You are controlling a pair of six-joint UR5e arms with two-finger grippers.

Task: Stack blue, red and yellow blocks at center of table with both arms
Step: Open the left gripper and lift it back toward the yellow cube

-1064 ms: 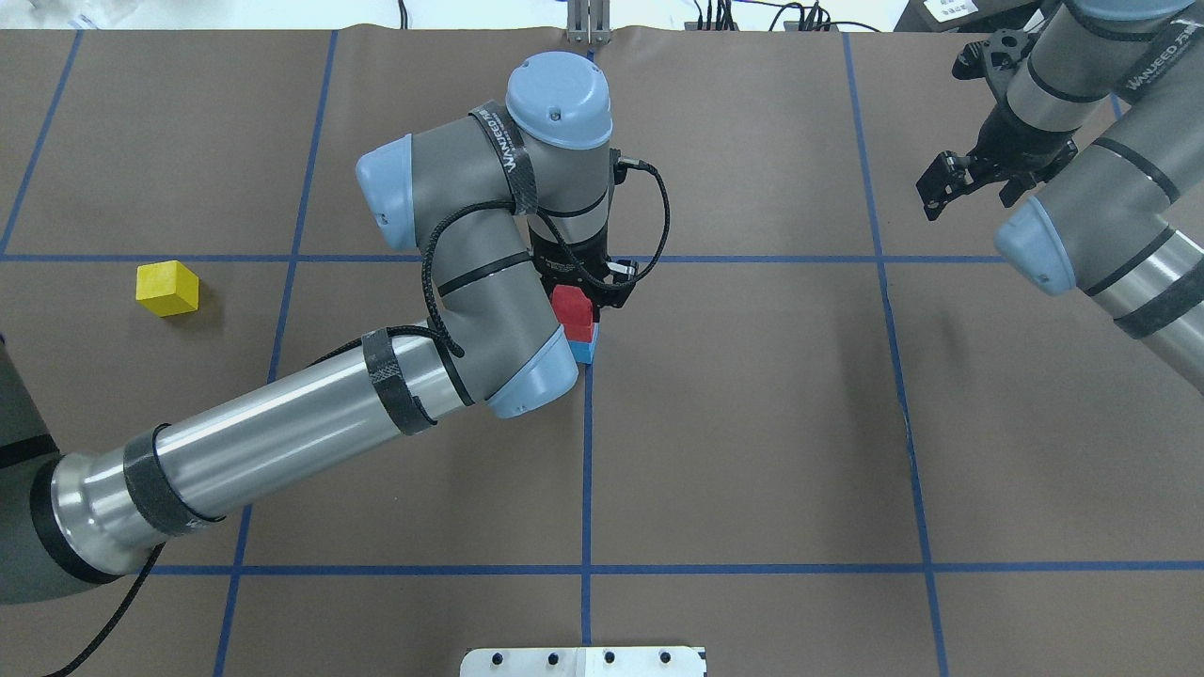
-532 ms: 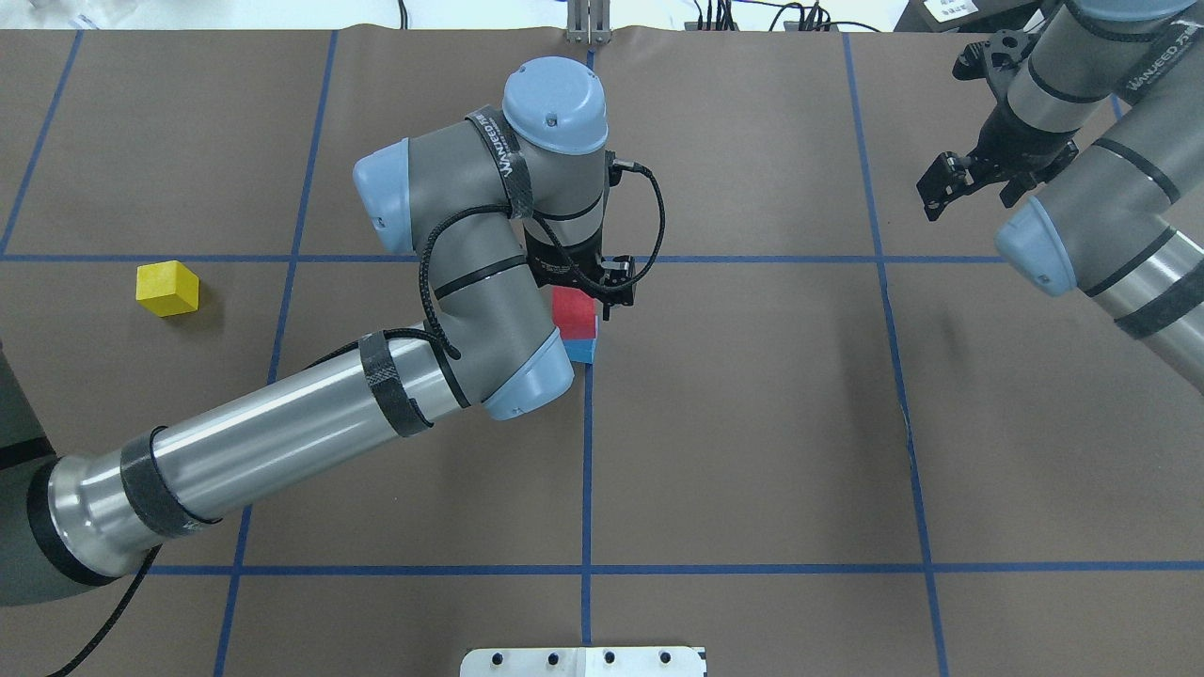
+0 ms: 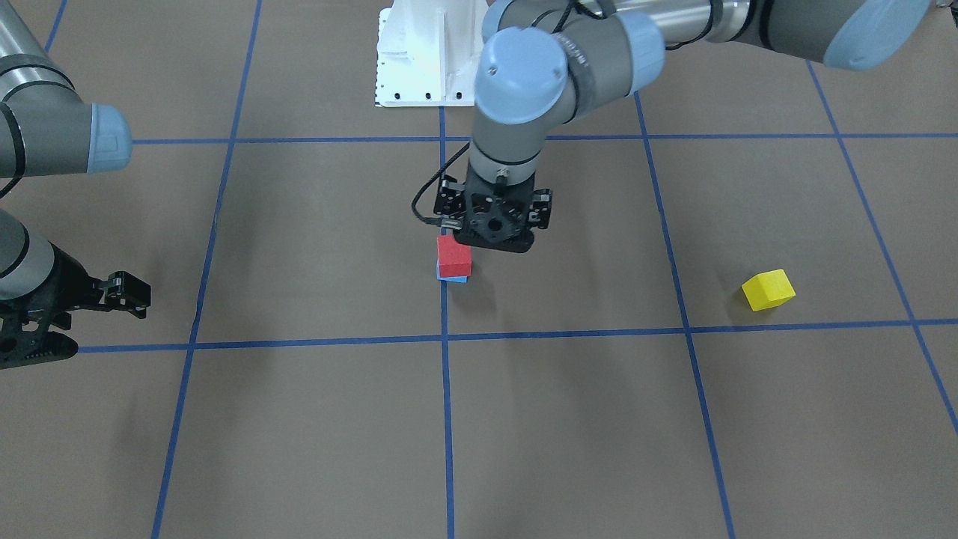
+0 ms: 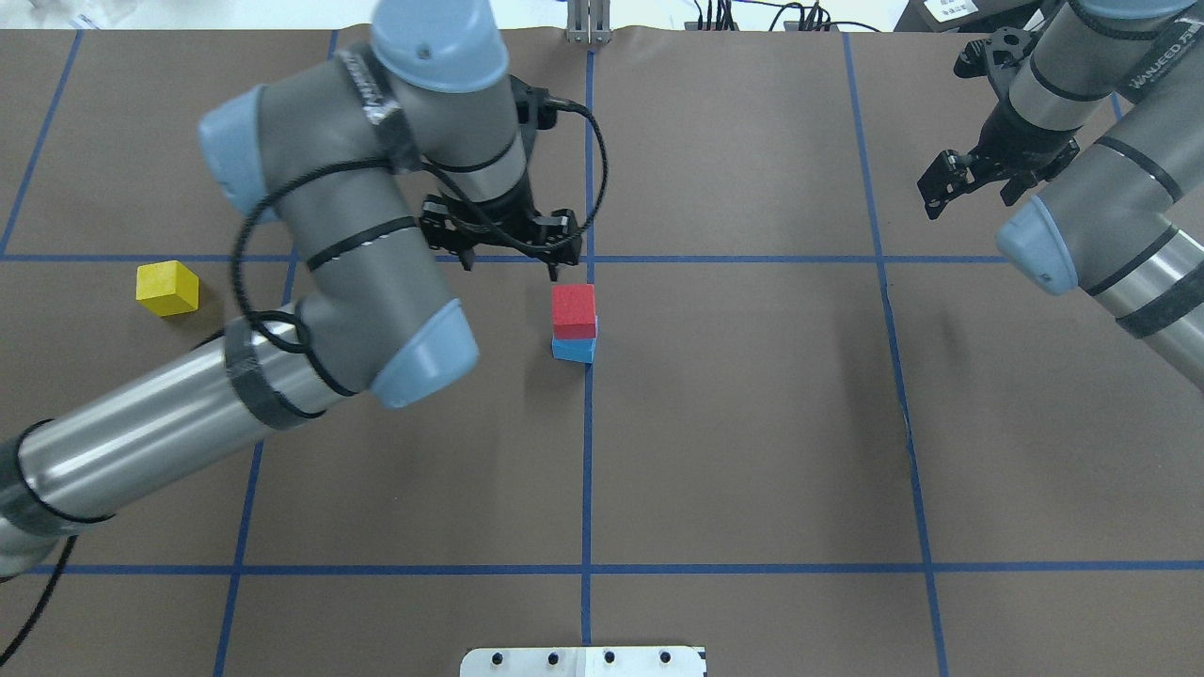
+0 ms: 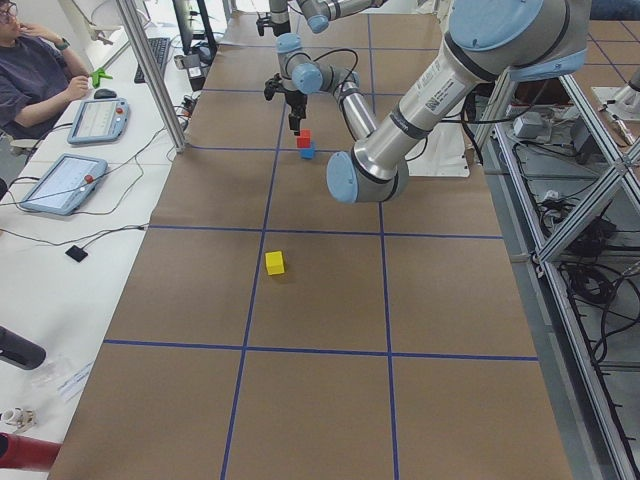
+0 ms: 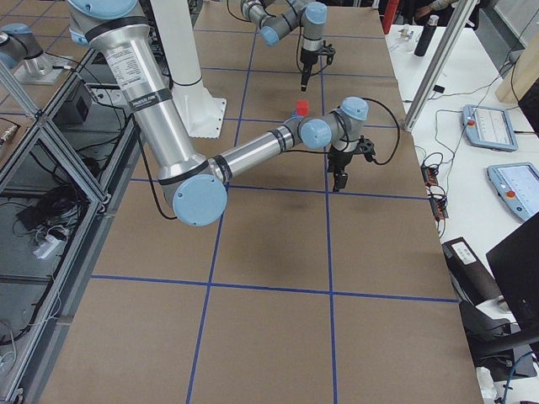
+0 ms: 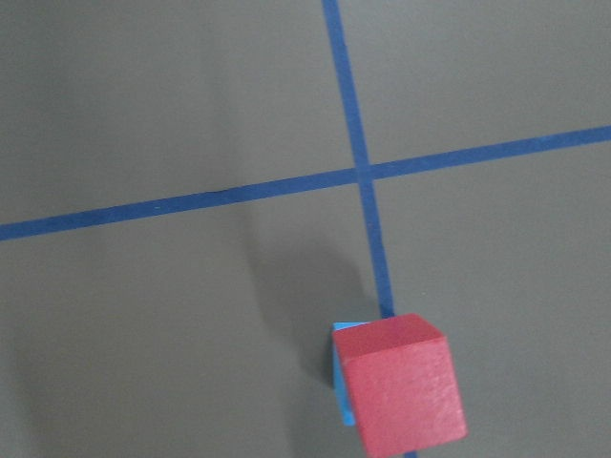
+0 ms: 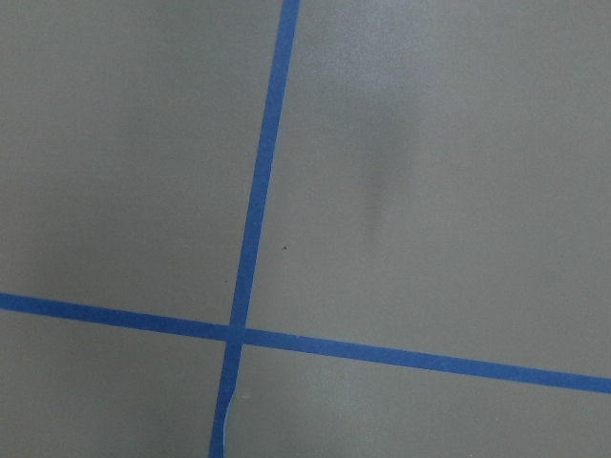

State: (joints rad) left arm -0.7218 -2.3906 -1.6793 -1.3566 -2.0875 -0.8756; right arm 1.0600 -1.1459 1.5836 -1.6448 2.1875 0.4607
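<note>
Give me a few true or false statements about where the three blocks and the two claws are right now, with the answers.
1. The red block sits on top of the blue block. True.
2. The yellow block is on top of the red one. False: it lies alone, well off to the robot's left of the other two.
3. The left claw is gripping the red block. False: it is open and clear of both stacked blocks.
4. The right claw holds nothing. True.
</note>
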